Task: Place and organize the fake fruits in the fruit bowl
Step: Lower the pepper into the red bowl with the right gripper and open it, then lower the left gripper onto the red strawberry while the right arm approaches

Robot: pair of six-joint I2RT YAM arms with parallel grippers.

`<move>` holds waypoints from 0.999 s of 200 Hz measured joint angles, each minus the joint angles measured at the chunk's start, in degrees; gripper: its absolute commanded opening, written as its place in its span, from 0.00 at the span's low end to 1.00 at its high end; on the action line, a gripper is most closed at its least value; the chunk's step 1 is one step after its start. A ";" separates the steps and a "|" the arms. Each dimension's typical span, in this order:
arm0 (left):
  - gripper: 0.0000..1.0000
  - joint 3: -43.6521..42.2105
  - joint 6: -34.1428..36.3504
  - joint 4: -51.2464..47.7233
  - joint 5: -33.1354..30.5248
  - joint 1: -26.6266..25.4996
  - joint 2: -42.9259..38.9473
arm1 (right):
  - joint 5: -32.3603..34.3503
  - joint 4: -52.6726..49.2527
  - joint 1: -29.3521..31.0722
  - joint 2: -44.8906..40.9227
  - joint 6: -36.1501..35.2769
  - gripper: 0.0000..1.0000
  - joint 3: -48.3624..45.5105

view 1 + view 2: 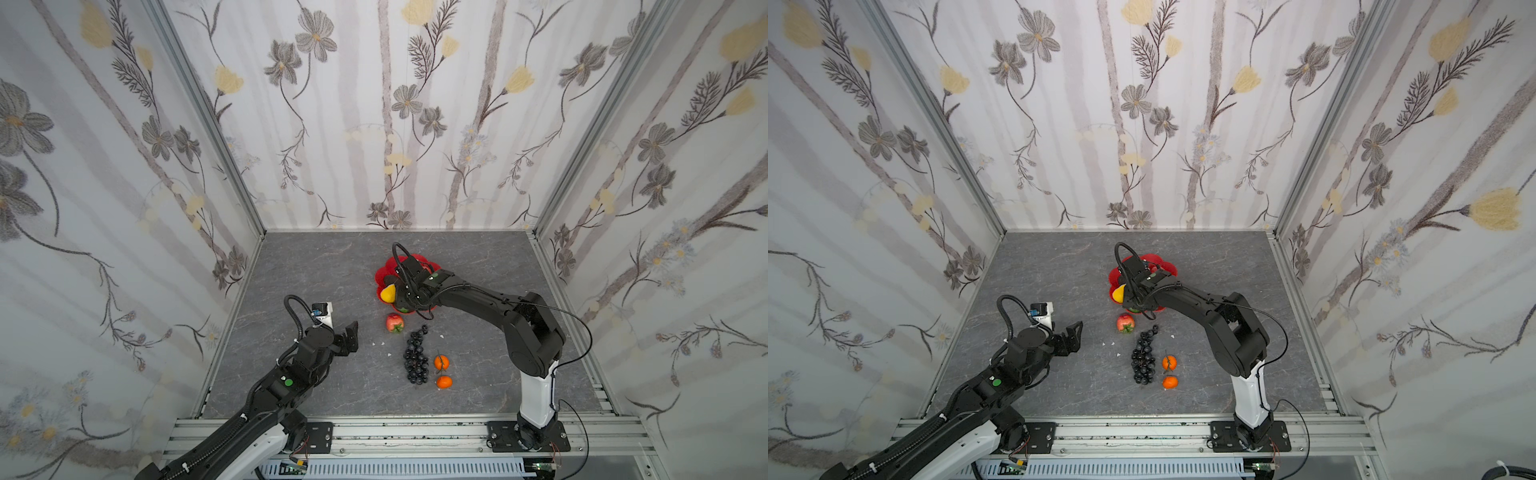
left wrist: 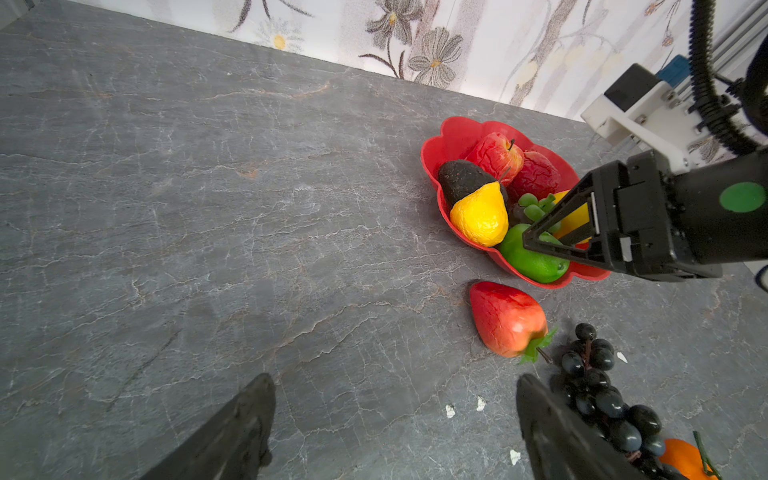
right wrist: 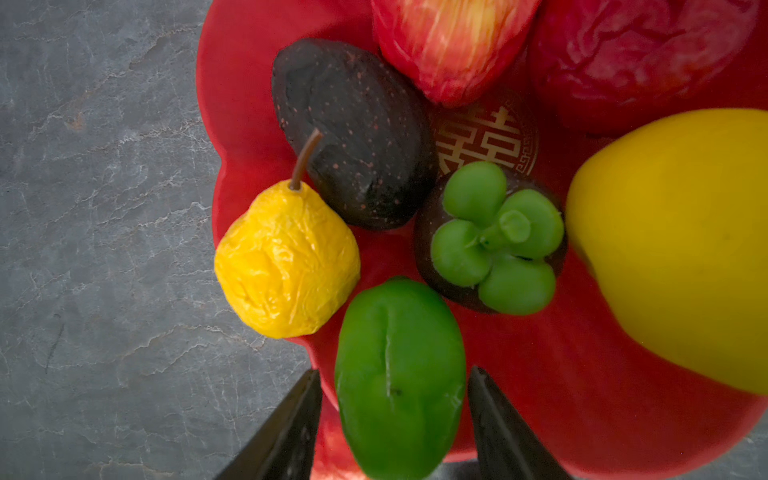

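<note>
**Position.** The green fruit (image 3: 401,332) lies inside the fruit bowl (image 3: 232,62), against the wall at the bowl's 6 o'clock rim in a top view. It is a smooth, glossy plastic oval with a shallow crease down its length. Its long axis runs in line with my right fingers, so the jaws span its short axis.

**Right jaws.** My right gripper (image 3: 395,370) straddles the fruit with the jaws parted. A thin strip of red bowl shows between each finger and the fruit, so I judge it released and resting, not gripped. The fruit sits dead ahead between the jaws. The retreat should therefore run straight back along the fingers, since any sideways drift could nudge it over the low scalloped rim.

**Neighbours.** The yellow pear (image 1: 388,294) sits just beside it at the bowl's 8 o'clock. It has crinkled skin and a thin brown stem.

**Outside the bowl.** On the grey stone-patterned table (image 1: 311,270):
- The strawberry (image 1: 395,323), a red cone with a green leaf cap, lies just beyond the bowl's 6 o'clock rim.
- The grape bunch (image 1: 417,353), knobbly black beads, lies at 5 o'clock with its long axis running 12 to 6.
- The oranges (image 1: 441,362) lie at the bunch's 3 to 4 o'clock.

**Left jaws.** My left gripper (image 1: 351,332) hovers at the strawberry's 9 o'clock with the jaws wide apart and empty. The right gripper is nearer the strawberry, but the left has the clearer approach.
</note>
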 measured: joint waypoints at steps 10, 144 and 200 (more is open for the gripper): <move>0.91 0.02 0.00 0.02 0.02 0.00 0.52 | -0.07 -0.26 0.07 -0.72 -0.04 0.61 0.00; 0.90 6.25 -0.22 4.74 11.39 -0.46 21.88 | -0.50 7.67 3.45 -30.91 -5.03 0.65 -30.23; 0.86 13.14 -3.10 9.40 16.24 -4.22 34.71 | 1.81 18.29 3.74 -44.28 -4.26 0.65 -47.89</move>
